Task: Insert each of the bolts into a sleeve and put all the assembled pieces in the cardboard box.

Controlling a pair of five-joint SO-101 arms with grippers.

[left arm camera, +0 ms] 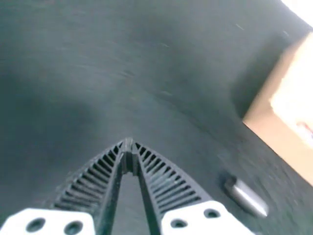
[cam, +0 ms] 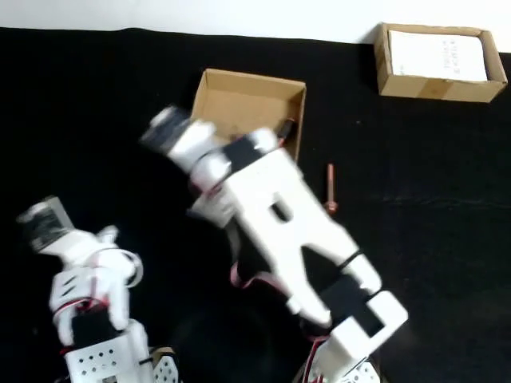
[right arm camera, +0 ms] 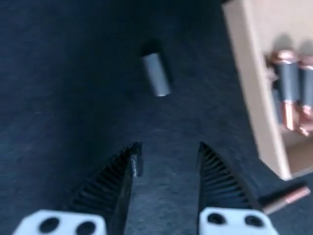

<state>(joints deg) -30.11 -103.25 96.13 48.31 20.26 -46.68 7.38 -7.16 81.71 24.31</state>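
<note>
right fingers (right arm camera: 220, 181) apart near a short grey cylindrical sleeve (right arm camera: 156, 76), left fingers (left arm camera: 107, 171) pressed together.

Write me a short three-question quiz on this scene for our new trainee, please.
1. True or false: the right gripper is open.
2. Where does the loose bolt lie relative to the middle cardboard box? A inside it; B outside, beside it; C leaning on its rim.
3. Fill in: the left gripper is ___.
Key: 1 true; 2 B; 3 shut.
</note>
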